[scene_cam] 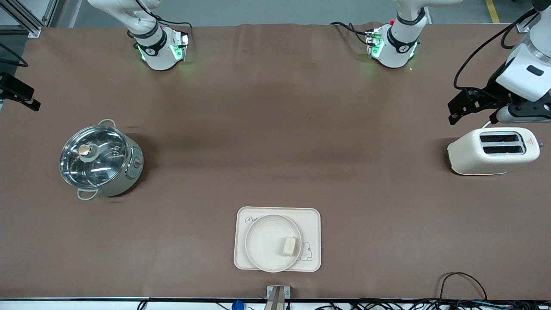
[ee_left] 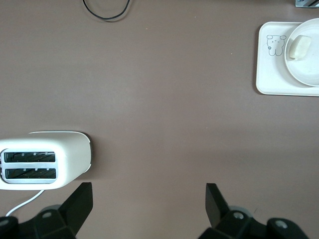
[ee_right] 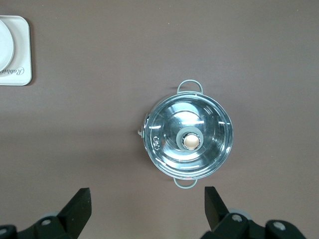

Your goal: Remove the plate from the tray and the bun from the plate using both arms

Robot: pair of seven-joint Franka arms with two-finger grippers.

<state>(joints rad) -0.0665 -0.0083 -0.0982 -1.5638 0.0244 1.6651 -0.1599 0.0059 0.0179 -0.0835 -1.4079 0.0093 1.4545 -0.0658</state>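
Nothing of the task is done yet. Going across the front view from the right arm's end: at nine o'clock, the right gripper (ee_right: 144, 209) hangs released and empty, over bare table near the steel pot (scene_cam: 100, 160). At six o'clock lies the tray (scene_cam: 310, 215), the plate (scene_cam: 267, 241) still on it and the bun (scene_cam: 289, 246) on the plate, at the plate's four o'clock. At three o'clock, the left gripper (ee_left: 149, 206) hangs released and empty near the toaster (scene_cam: 493, 150). Both arms are well apart from the tray. What remains, by my reading: lift the plate off the tray, then take the bun off the plate.
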